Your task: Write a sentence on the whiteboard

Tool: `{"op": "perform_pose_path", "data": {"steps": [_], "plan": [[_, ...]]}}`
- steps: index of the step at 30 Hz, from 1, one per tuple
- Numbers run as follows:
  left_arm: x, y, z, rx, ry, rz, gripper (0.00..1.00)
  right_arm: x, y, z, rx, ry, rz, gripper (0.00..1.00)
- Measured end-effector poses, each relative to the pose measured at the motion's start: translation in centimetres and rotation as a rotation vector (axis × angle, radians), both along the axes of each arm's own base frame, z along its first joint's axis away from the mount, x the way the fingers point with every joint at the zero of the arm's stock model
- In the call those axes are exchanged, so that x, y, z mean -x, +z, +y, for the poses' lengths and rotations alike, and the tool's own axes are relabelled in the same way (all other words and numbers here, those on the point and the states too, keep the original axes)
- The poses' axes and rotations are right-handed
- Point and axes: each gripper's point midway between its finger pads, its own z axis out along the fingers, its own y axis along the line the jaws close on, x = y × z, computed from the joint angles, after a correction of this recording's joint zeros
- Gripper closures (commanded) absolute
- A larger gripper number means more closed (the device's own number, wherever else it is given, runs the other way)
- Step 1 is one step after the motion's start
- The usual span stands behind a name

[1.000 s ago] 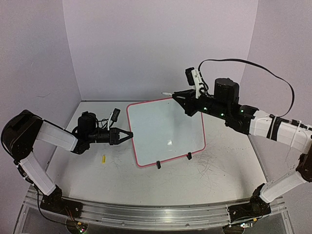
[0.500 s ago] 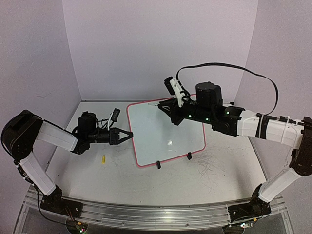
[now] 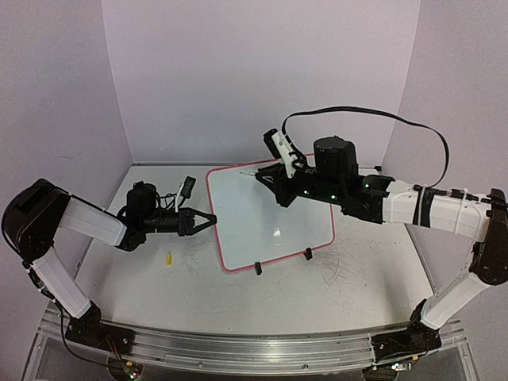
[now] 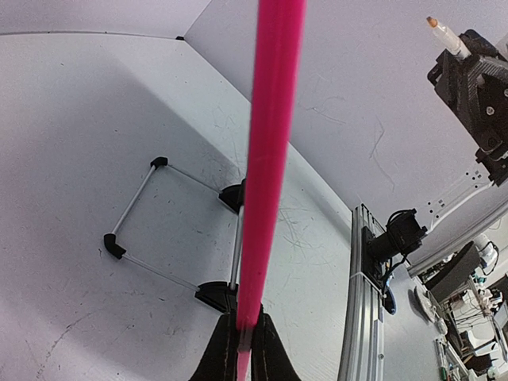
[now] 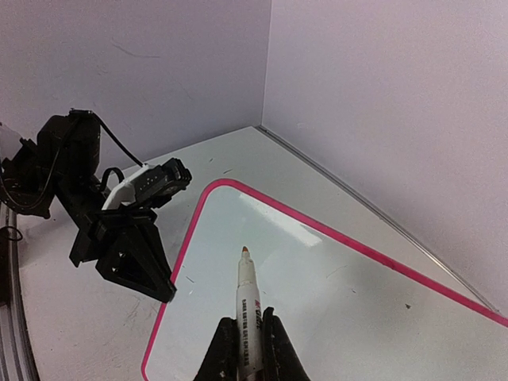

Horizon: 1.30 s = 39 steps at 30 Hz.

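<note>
Left claw (image 3: 209, 220) is pinched shut on the left rim of the whiteboard (image 3: 266, 218), which stands tilted mid-table (image 3: 198, 294). Right claw (image 5: 248, 324) is clamped on a marker (image 5: 247, 298), its tip over the board near the far edge. The back wall (image 3: 238, 79) is close behind, with wider table in front.

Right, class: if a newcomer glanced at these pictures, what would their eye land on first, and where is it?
The pink-rimmed whiteboard stands out, propped up in the middle of the table. The left tool pinches its left edge, while the right tool holds a marker, tip forward, over the board near its far edge.
</note>
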Motion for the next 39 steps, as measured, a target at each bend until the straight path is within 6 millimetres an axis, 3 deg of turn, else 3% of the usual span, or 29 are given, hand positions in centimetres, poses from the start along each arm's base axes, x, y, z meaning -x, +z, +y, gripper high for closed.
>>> {"op": "perform_pose_path", "data": {"steps": [8, 18, 25, 30, 39], "plan": [[0.0, 0.0, 0.0, 0.000, 0.000, 0.000, 1.00, 0.7, -0.2, 0.7, 0.009, 0.010, -0.005, 1.00], [0.0, 0.0, 0.0, 0.000, 0.000, 0.000, 1.00, 0.3, -2.4, 1.4, 0.043, 0.005, 0.023, 1.00], [0.0, 0.0, 0.0, 0.000, 0.000, 0.000, 1.00, -0.2, -1.9, 1.4, 0.027, -0.017, 0.003, 1.00], [0.0, 0.0, 0.0, 0.000, 0.000, 0.000, 1.00, -0.4, -1.5, 3.0, 0.011, 0.013, -0.003, 1.00], [0.0, 0.0, 0.0, 0.000, 0.000, -0.001, 1.00, 1.1, -3.0, 5.6, 0.048, 0.076, -0.006, 1.00]]}}
